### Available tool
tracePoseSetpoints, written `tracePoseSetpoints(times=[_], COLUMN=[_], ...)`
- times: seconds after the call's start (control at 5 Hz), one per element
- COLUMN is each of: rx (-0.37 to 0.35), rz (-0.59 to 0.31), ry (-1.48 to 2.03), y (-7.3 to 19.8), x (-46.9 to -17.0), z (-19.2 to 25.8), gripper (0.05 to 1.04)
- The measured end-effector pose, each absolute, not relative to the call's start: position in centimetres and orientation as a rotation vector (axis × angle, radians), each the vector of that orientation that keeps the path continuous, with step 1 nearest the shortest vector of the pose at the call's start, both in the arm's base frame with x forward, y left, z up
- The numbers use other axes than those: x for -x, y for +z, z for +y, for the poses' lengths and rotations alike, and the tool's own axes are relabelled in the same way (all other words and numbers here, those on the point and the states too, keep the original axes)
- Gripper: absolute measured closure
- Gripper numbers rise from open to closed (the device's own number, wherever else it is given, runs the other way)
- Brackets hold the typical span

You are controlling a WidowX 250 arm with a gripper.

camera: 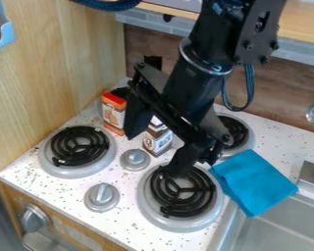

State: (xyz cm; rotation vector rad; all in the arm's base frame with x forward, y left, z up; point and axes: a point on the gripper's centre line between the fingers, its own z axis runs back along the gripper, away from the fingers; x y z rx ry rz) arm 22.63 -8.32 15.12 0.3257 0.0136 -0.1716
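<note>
The black gripper (pixel 154 153) is positioned over the stovetop, jaws spread wide apart and gripping nothing. A brown-and-white carton (pixel 158 139) stands on the speckled white stovetop (pixel 130 226), near the gripper and partly hidden by it. An orange-and-white carton (pixel 113 115) stands just left of it.

Black coils in round metal pans form the left burner (pixel 79 146), the near right burner (pixel 181 195) and the far right burner (pixel 237 131). Two silver knobs (pixel 102 196) sit between the left and near right burners. A blue cloth (pixel 252 182) lies at right, extending over the rim of the metal sink (pixel 277 233). A light wood panel (pixel 51 63) bounds the left side; a brown wood-grain panel (pixel 287 100) bounds the far side.
</note>
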Motion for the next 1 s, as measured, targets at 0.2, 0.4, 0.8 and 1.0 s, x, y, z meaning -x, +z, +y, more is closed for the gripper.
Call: tracePoseSetpoints(times=[0.2, 0.4, 0.8, 1.0], rx=[-0.336, -0.422, -0.418, -0.348], rz=[0.033, -0.001, -0.033, -0.144], ry=[-0.166, -0.022, 0.28, 0.481], y=[14.6, 12.9, 10.8, 10.4], x=[-22.6, -24.7, -30.9, -32.6], z=[-8.3, -7.8, -6.4, -6.1], gripper=[0.083, 0.083, 0.083, 0.083])
